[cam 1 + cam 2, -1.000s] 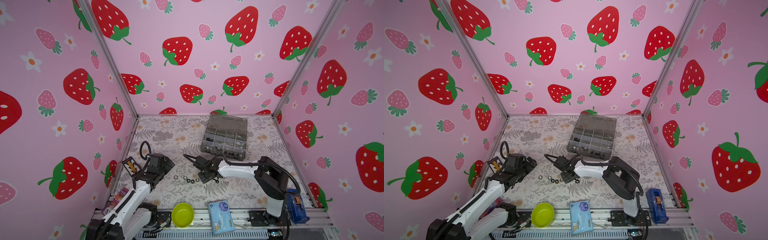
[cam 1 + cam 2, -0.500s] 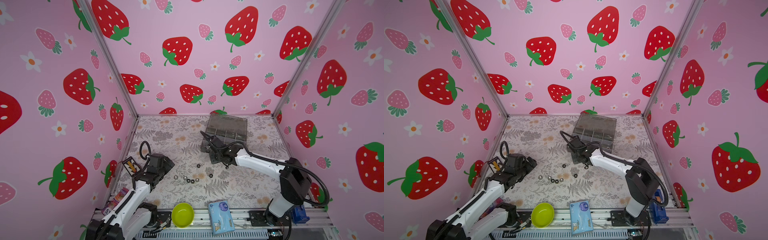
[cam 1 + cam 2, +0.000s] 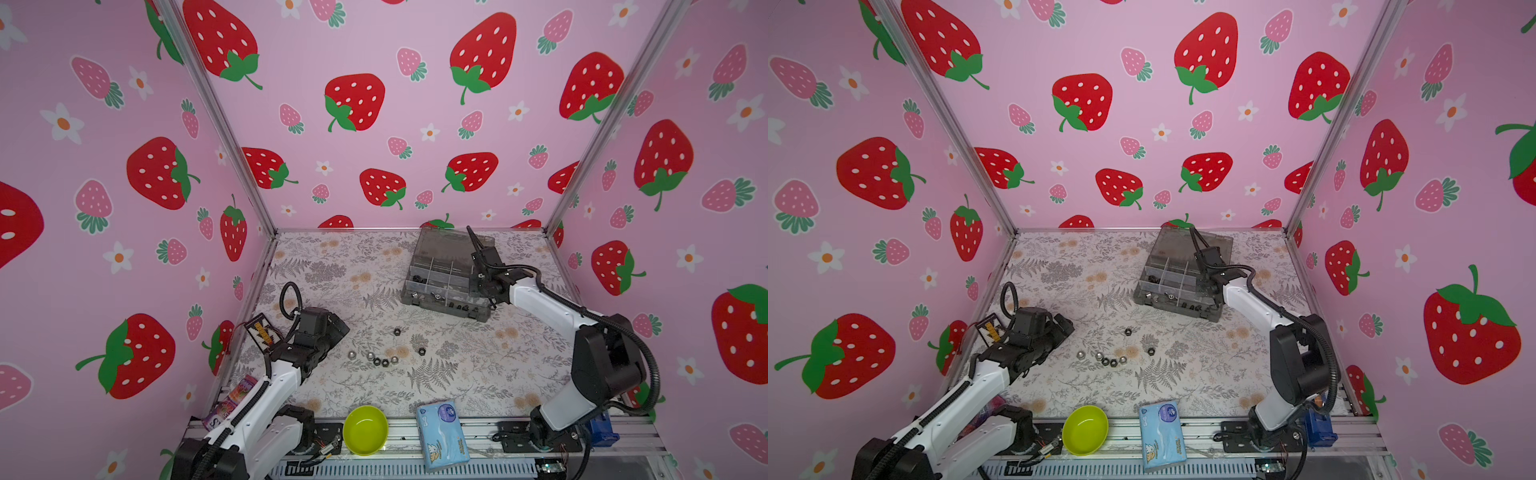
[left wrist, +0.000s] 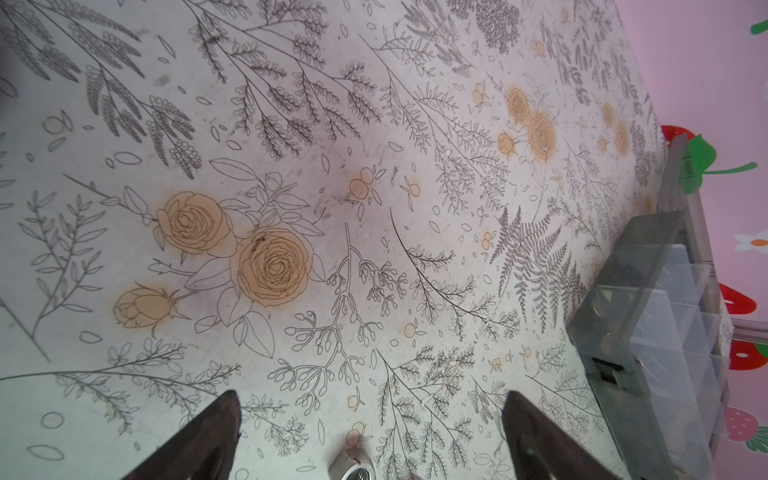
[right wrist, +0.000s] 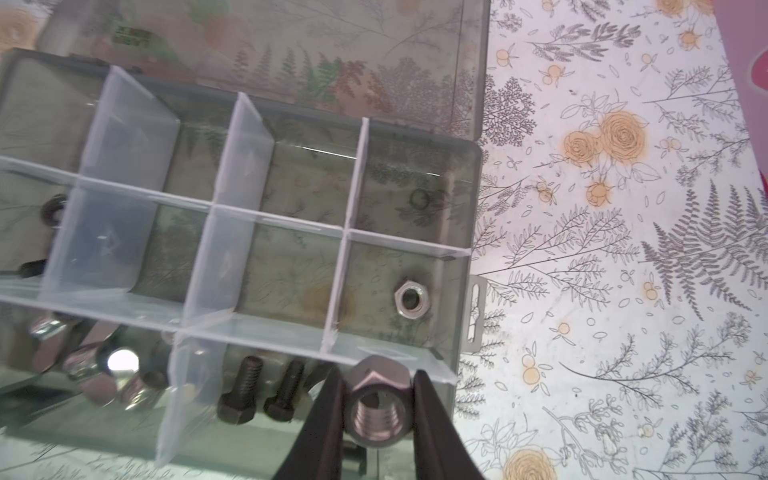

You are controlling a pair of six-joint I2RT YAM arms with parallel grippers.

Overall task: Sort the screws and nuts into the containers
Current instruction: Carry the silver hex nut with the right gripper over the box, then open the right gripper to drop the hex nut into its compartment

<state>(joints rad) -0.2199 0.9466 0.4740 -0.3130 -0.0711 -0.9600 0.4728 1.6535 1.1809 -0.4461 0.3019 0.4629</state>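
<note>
The right gripper (image 5: 376, 374) was clamped on a silver hex nut (image 5: 376, 409) above the organizer box's (image 5: 467, 199) end corner, near the table's (image 3: 332, 270) back edge. Drop-off, I'd judge: line up over the compartment holding a matching nut (image 5: 410, 298), then release. The left gripper (image 4: 372, 401) gaped wide, holding nothing.

We log pink wall panels (image 3: 291, 62) printed with red strawberries, white flowers; white tabletop sheet (image 3: 478, 374) patterned with grey ferns, orange roses; smoky-grey translucent plastic organizer box (image 5: 467, 199); lime-green round bowl (image 3: 365, 430); pale-blue tissue packet (image 3: 442, 432); short black screws (image 5: 241, 388); silver metal nut (image 5: 378, 409).
</note>
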